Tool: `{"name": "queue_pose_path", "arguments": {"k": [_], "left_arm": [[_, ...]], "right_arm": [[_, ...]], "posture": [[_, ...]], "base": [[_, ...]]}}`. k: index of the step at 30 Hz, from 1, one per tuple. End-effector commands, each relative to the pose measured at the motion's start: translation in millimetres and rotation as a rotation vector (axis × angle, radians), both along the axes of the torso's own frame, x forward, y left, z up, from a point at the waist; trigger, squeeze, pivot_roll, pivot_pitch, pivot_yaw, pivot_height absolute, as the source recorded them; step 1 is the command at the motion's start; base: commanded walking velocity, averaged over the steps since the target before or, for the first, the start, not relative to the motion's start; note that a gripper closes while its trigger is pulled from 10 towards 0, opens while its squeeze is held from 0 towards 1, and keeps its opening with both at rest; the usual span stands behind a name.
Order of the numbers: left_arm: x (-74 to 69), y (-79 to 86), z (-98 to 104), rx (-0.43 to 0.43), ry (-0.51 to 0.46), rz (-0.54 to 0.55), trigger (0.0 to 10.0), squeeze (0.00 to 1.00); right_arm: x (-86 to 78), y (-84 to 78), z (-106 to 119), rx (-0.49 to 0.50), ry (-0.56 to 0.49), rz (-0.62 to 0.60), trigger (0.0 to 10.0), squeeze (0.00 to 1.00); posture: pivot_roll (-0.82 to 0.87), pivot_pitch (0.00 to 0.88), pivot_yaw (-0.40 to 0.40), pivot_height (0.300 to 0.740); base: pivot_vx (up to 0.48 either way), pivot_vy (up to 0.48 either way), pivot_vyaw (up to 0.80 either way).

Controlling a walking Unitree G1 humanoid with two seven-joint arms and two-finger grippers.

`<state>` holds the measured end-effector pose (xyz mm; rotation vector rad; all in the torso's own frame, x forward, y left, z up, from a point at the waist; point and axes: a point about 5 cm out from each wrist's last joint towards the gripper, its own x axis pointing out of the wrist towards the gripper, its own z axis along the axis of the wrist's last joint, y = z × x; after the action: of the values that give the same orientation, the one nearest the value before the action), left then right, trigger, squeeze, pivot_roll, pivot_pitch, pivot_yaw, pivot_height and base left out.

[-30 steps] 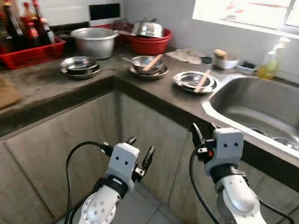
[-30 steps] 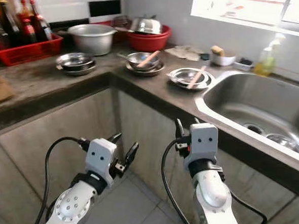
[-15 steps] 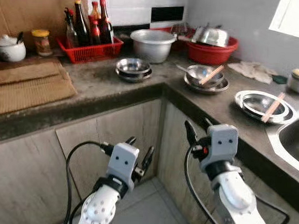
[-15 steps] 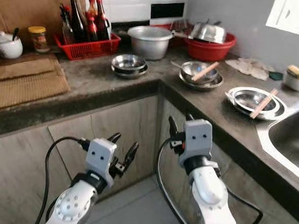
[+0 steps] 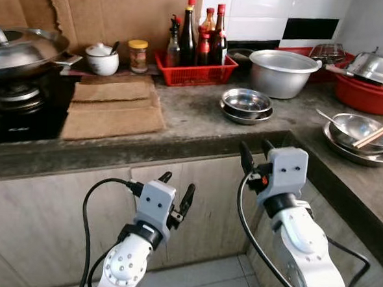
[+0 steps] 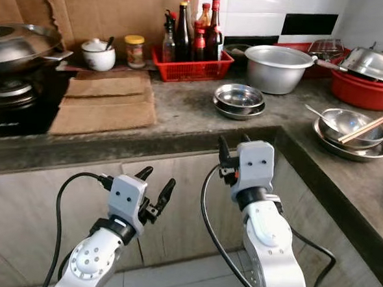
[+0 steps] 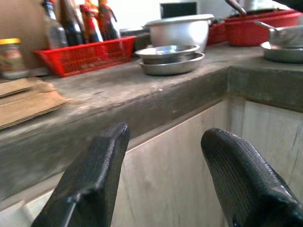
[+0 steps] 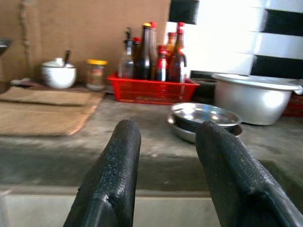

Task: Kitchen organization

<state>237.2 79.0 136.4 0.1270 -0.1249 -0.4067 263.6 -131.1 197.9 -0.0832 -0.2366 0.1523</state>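
A grey L-shaped counter runs in front of me. On it stand a stack of steel bowls, a steel bowl with chopsticks and a spoon, an aluminium pot and a red basket of sauce bottles. My left gripper is open and empty, held low in front of the cabinet doors. My right gripper is open and empty too, raised to about counter-edge height just short of the stacked bowls.
A wok sits on the stove at the far left. A white lidded pot, a jar and brown mats lie beside it. A red basin with a steel lid stands at the far right. Tiled floor lies below.
The whole view has swung left: the sink has left the picture and the stove and wok have come in. Both grippers keep the same open pose before me.
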Motion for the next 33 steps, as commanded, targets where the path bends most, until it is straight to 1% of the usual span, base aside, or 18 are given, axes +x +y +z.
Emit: {"name": "queue_pose_path", "arguments": {"k": [1,5,17,21,22,33], "left_arm": [[-1.1,-6.8,2.7,-0.007,-0.007,-0.022,10.0,0.00],[-0.2,-6.4,3.3,-0.006,-0.008,-0.021,10.0,0.00],[0.9,-6.0,3.8,-0.007,-0.010,-0.017,10.0,0.00],[0.7,-6.3,3.6,-0.009,-0.010,-0.017,10.0,0.00],[0.7,-6.4,3.5,-0.009,-0.009,-0.016,10.0,0.00],[0.7,-6.0,2.6,-0.010,-0.006,-0.008,10.0,0.00]], "right_arm": [[1.6,-10.3,-1.4,0.001,0.004,-0.045,10.0,0.00],[4.3,-8.6,-0.1,-0.010,-0.002,-0.044,10.0,0.00],[10.5,-11.2,2.5,-0.005,-0.005,-0.061,10.0,0.00],[11.3,-10.6,3.1,-0.001,-0.006,-0.059,10.0,0.00],[11.8,-10.2,3.5,0.000,-0.007,-0.058,10.0,0.00],[20.4,1.7,7.3,-0.014,-0.002,0.004,10.0,0.00]], "posture": [[0.08,0.000,-0.026,0.740],[0.08,0.000,-0.025,0.740],[0.08,0.000,-0.025,0.740],[0.08,0.000,-0.026,0.740],[0.08,0.000,-0.026,0.740],[0.08,0.000,-0.031,0.740]], "base": [[0.341,0.000,0.00],[0.341,0.000,0.00],[0.342,0.000,0.00],[0.339,0.000,-0.80],[0.334,0.000,-0.80],[0.327,0.000,0.00]]}}
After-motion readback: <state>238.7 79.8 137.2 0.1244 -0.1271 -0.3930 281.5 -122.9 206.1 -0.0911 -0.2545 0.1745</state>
